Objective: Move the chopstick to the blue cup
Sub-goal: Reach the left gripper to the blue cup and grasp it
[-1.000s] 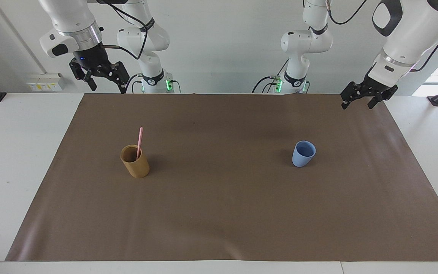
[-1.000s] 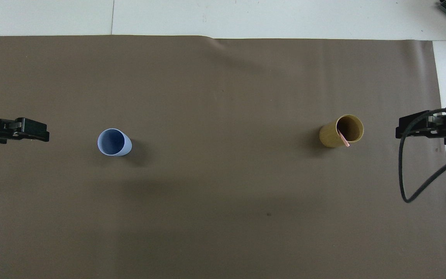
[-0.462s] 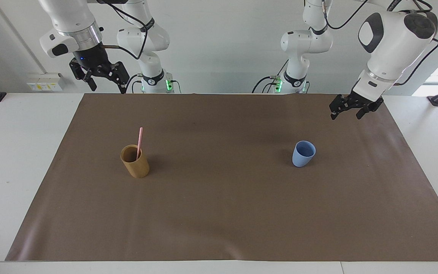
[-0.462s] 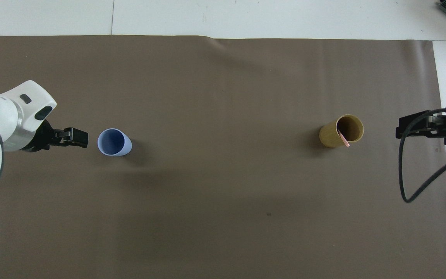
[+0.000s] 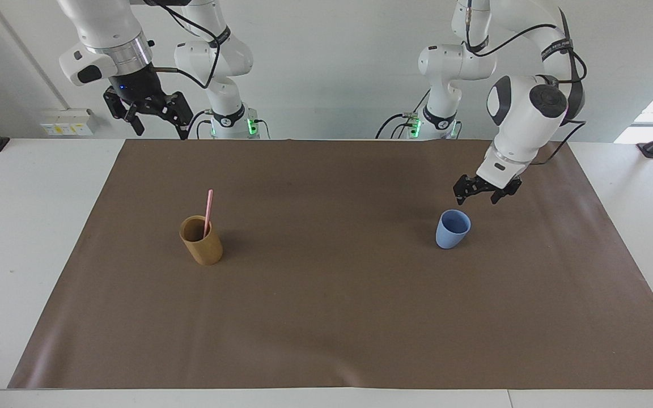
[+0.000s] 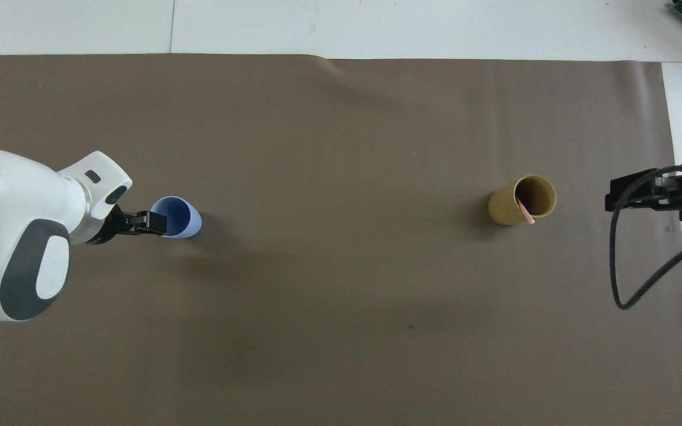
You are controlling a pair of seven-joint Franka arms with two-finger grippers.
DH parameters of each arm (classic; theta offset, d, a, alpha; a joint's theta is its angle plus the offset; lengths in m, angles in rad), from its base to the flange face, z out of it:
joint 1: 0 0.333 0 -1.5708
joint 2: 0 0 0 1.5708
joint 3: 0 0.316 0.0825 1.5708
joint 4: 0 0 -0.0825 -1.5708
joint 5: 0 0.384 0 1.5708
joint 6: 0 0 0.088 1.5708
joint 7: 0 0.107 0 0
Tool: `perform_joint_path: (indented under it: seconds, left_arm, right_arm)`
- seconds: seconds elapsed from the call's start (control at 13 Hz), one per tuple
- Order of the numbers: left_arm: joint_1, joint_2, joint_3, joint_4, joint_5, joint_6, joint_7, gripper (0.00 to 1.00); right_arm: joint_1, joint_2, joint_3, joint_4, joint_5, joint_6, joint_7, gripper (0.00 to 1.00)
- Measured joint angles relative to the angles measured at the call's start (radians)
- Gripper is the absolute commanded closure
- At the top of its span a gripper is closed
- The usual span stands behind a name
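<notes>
While the right gripper (image 5: 156, 120) waits raised over the mat's edge at the right arm's end, fingers spread wide and holding nothing, the left gripper (image 5: 479, 192) hangs in the air just above the blue cup (image 5: 452, 229), toward the left arm's end of the table. Its fingers stand apart and empty, and the facing view shows a clear gap between them and the cup's rim (no contact).

The chopstick (image 5: 208, 212) stands tilted inside the tan cylindrical holder (image 5: 202, 242), its upper part projecting above the rim and leaning toward the robots. Holder and blue cup are both upright on the brown mat (image 5: 332, 317), well apart, at about the same distance from the robots. In the overhead view the left gripper (image 6: 150, 221) overlaps the blue cup (image 6: 184, 218).
</notes>
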Motion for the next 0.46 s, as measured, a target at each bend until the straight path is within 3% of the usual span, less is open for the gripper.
perform_joint_path:
  seconds: [0.23, 0.31, 0.38, 0.46]
  left_arm:
    - [-0.009, 0.051, 0.000, -0.007, 0.000, 0.062, -0.011, 0.01]
    - [-0.009, 0.062, 0.000, -0.007, 0.000, 0.073, -0.016, 0.30]
    - [-0.009, 0.068, 0.001, -0.007, 0.000, 0.082, -0.021, 0.88]
    - [-0.009, 0.072, 0.003, -0.007, 0.000, 0.086, -0.022, 1.00]
  right_arm:
    - [0.000, 0.000, 0.000, 0.000, 0.000, 0.000, 0.000, 0.00]
    - [0.000, 0.000, 0.000, 0.000, 0.000, 0.000, 0.000, 0.00]
    - [0.000, 0.000, 0.000, 0.000, 0.000, 0.000, 0.000, 0.00]
    - [0.000, 0.000, 0.000, 0.000, 0.000, 0.000, 0.000, 0.00]
